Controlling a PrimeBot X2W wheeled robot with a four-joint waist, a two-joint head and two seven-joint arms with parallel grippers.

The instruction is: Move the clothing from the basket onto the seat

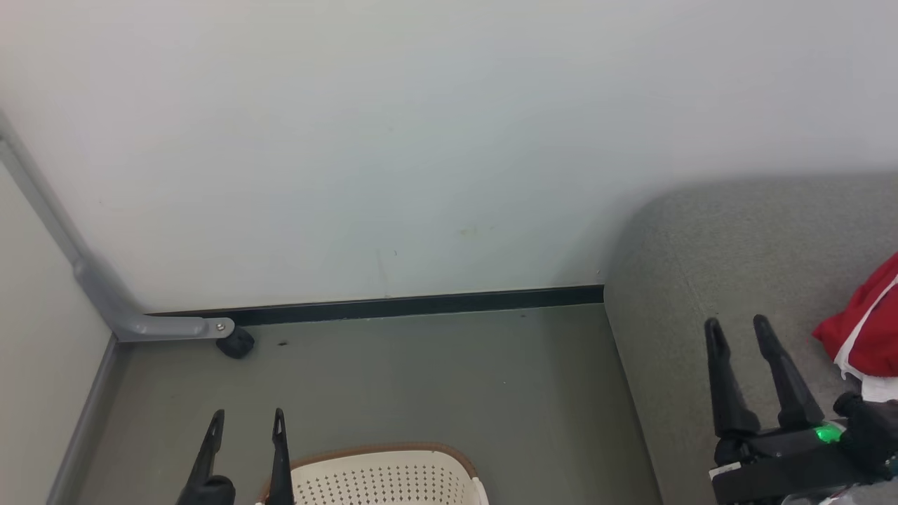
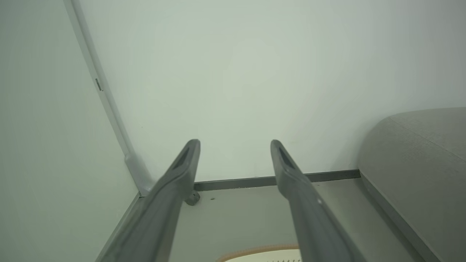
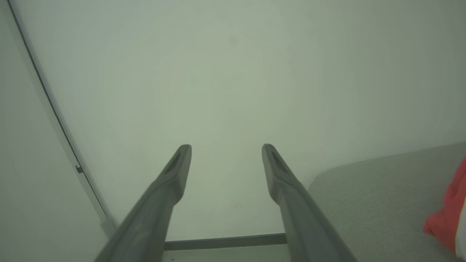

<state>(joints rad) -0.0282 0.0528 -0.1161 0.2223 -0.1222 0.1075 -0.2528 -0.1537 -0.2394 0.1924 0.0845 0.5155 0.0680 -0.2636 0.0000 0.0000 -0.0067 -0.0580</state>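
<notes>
— Well, where's the clothing [image 1: 877,351]?
— On the seat [image 1: 701,266], beside the right claw [image 1: 737,321]; it and the left claw [image 1: 249,414] gape empty. Soft, light stuff: I'd pinch a bunched fold

The basket [image 1: 382,477] stands on the floor [image 1: 435,379] left of the seat [image 1: 701,266], where the clothing [image 1: 866,330] lies.
</notes>
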